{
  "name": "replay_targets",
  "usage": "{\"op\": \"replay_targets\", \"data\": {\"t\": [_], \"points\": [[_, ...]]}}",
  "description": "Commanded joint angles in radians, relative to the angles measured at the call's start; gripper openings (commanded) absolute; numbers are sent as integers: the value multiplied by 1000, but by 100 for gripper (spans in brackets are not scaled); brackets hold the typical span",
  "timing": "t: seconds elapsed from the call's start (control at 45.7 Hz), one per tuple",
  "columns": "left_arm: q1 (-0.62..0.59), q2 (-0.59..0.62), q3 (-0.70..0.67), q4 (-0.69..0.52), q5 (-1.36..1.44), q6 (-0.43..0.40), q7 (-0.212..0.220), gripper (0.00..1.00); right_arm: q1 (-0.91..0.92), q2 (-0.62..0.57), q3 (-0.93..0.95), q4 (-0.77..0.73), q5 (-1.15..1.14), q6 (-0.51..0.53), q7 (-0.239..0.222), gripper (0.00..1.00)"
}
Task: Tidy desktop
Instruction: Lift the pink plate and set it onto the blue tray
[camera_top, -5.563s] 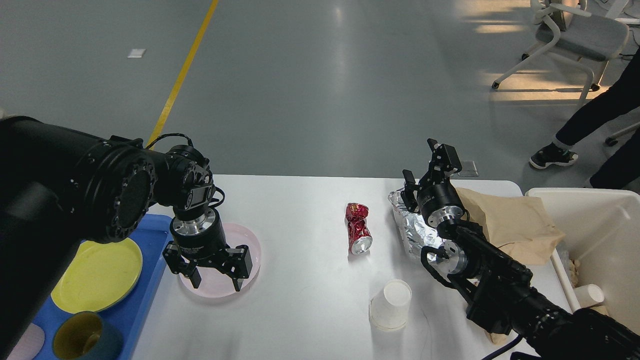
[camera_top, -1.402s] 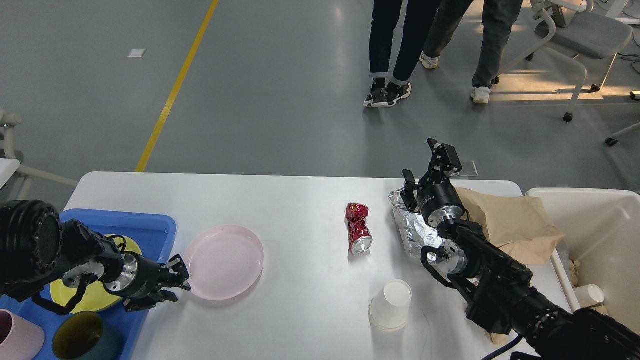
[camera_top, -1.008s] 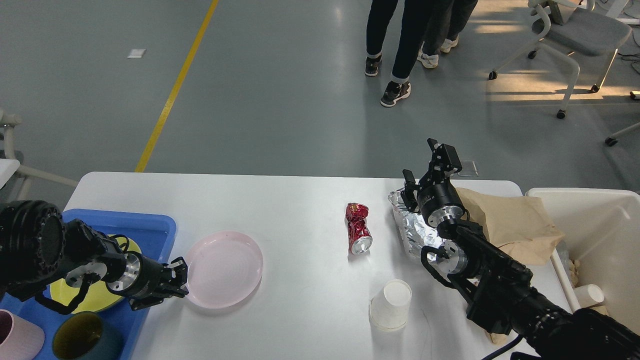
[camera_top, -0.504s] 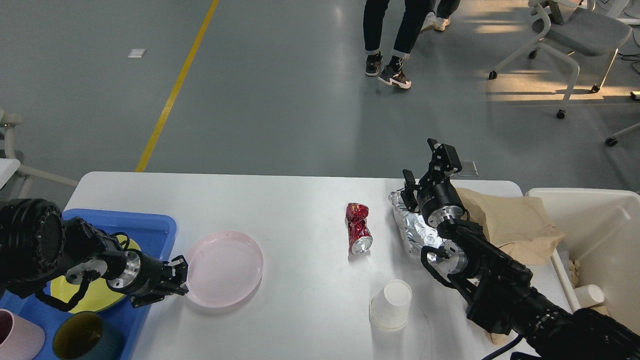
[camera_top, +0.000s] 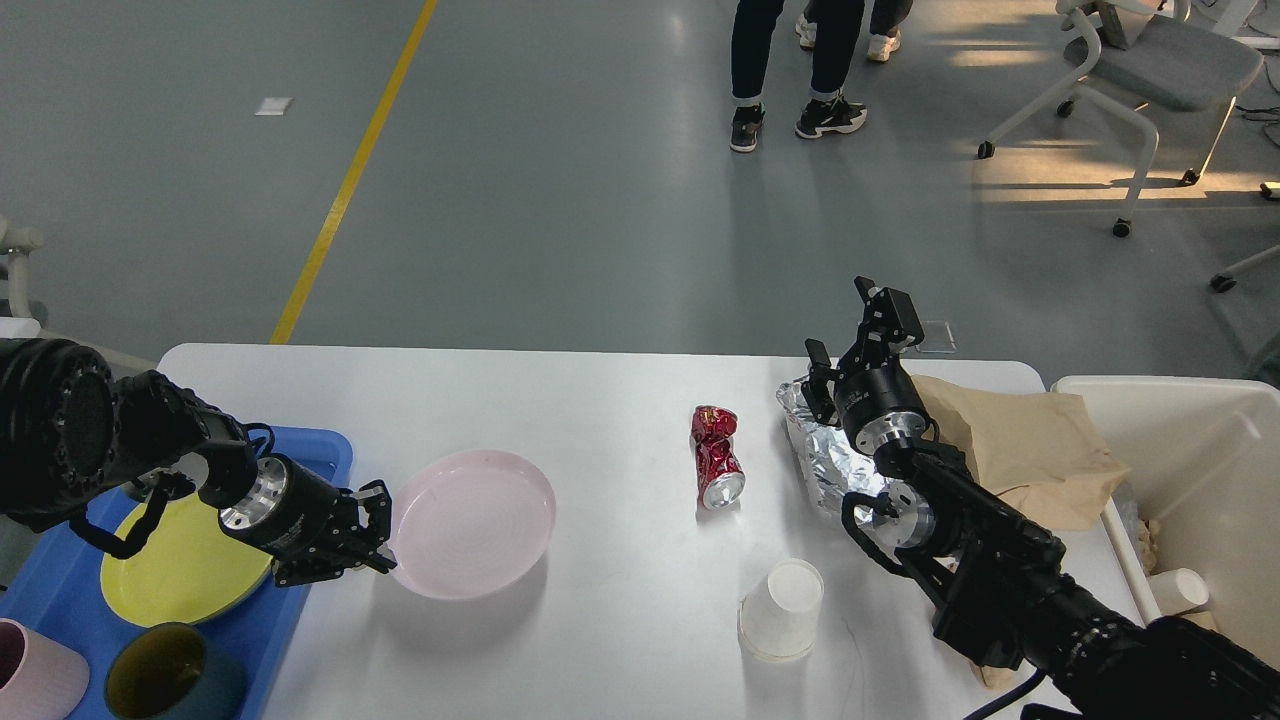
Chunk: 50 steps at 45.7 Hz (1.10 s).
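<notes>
1. Two grippers: left gripper (camera_top: 372, 530) clamps the pink plate (camera_top: 472, 522), its rim lifted above the tabletop (camera_top: 600, 420).
2. Right gripper (camera_top: 850, 335) hovers with jaws apart, empty, over crumpled foil (camera_top: 825, 455).
3. Red can's (camera_top: 717, 456) lettering is unreadable.

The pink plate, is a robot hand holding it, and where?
Yes. The left gripper is shut on the pink plate, pinching its left rim, with the plate lifted off the desktop. The right gripper holds nothing.

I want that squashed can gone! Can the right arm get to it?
Probably yes. The right pincer hovers open above the crumpled foil, and bare white desktop lies between that and the crushed red can.
</notes>
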Motion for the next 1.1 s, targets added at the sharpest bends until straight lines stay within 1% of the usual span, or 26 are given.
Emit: {"op": "replay_targets", "data": {"t": [0.0, 0.066, 0.219, 0.241, 0.416, 0.701, 0.81, 0.92, 1.073], "points": [[-52, 3, 6, -27, 21, -58, 24, 0, 0, 0, 0, 0, 0, -1, 0, 100], [-91, 9, 30, -44, 30, -98, 41, 0, 0, 0, 0, 0, 0, 0, 0, 100], [-164, 43, 110, -57, 33, -203, 43, 0, 0, 0, 0, 0, 0, 0, 0, 100], [-173, 54, 122, -57, 33, -206, 43, 0, 0, 0, 0, 0, 0, 0, 0, 100], [-212, 138, 211, -54, 33, -206, 41, 0, 0, 0, 0, 0, 0, 0, 0, 100], [-210, 255, 323, -33, 35, -206, 38, 0, 0, 0, 0, 0, 0, 0, 0, 100], [-198, 284, 363, 5, 34, -200, 36, 0, 0, 0, 0, 0, 0, 0, 0, 100], [-155, 299, 366, 51, 33, -164, 36, 0, 0, 0, 0, 0, 0, 0, 0, 100], [-82, 302, 360, 105, 30, -87, 36, 0, 0, 0, 0, 0, 0, 0, 0, 100]]}}
